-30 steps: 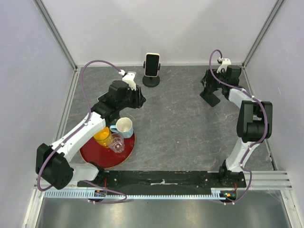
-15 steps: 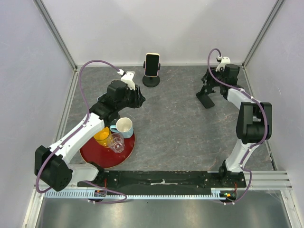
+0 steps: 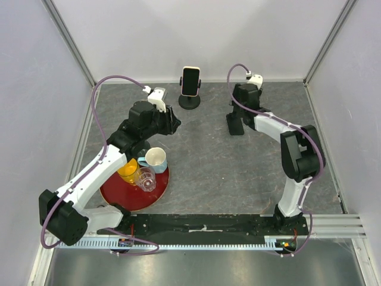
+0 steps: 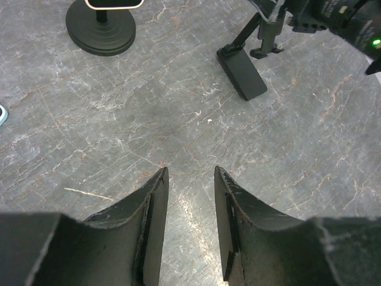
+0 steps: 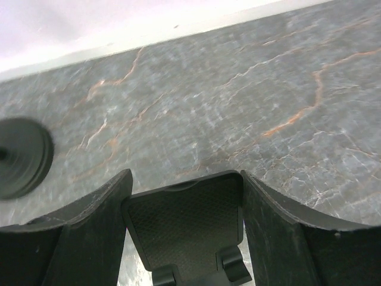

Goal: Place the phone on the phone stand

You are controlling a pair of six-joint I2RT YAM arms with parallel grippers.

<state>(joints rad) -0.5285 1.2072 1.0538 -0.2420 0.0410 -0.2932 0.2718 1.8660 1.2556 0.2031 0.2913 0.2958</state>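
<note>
Right gripper [image 5: 186, 185] shifted left, fingers [image 5: 89, 232] clamping black stand [image 5: 184, 221]

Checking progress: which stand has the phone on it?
The round-based stand at the back holds the phone; the folding stand in the right gripper is bare.

Grey marbled tabletop [image 3: 208, 161] enclosed by white walls [image 3: 238, 36].

My left fingers [image 4: 152, 220] are showing as matt black plastic, scuffed and scratched pale along their edges. The bench [image 4: 178, 107] is looking like matt grey stone, veined white and orange. Between my right fingers [image 5: 89, 226], the black folding stand [image 5: 184, 220] is showing a finely meshed, dull panel. The round stand base [image 4: 101, 30] is looking smooth and matt. The phone [image 3: 190, 80] is shining glossy, and so is the red plate [image 3: 128, 193].
</note>
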